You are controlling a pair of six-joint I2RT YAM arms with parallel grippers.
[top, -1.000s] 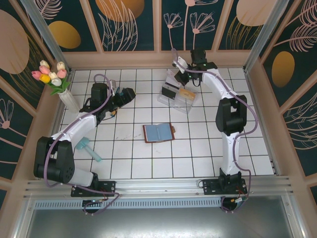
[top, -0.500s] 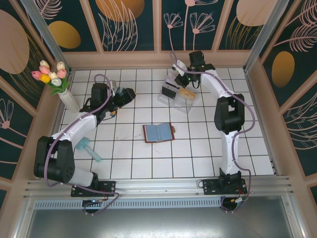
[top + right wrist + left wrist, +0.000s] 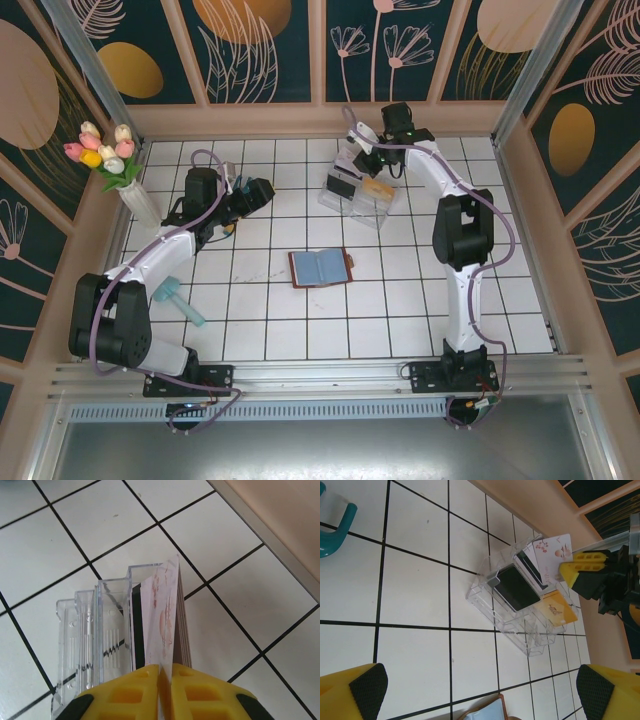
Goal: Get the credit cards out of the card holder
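Reddish-brown card holder (image 3: 320,267) lies open mid-desk (image 3: 250,320), and its pockets look empty. Left tool (image 3: 262,190) is released, well apart.

Left wrist: clear box (image 3: 482,580) holds dark card (image 3: 516,586) and yellowish card (image 3: 557,609).

Right wrist: right tool (image 3: 165,672) is clenched on pale floral card (image 3: 162,605) in the box's end slot. Release appears outstanding.

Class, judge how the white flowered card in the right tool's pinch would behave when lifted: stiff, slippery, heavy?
The white flowered card looks thin yet stands straight from the right tool, so probably stiff and light. Its smooth face may slip. Dragging it could shift the clear plastic box.
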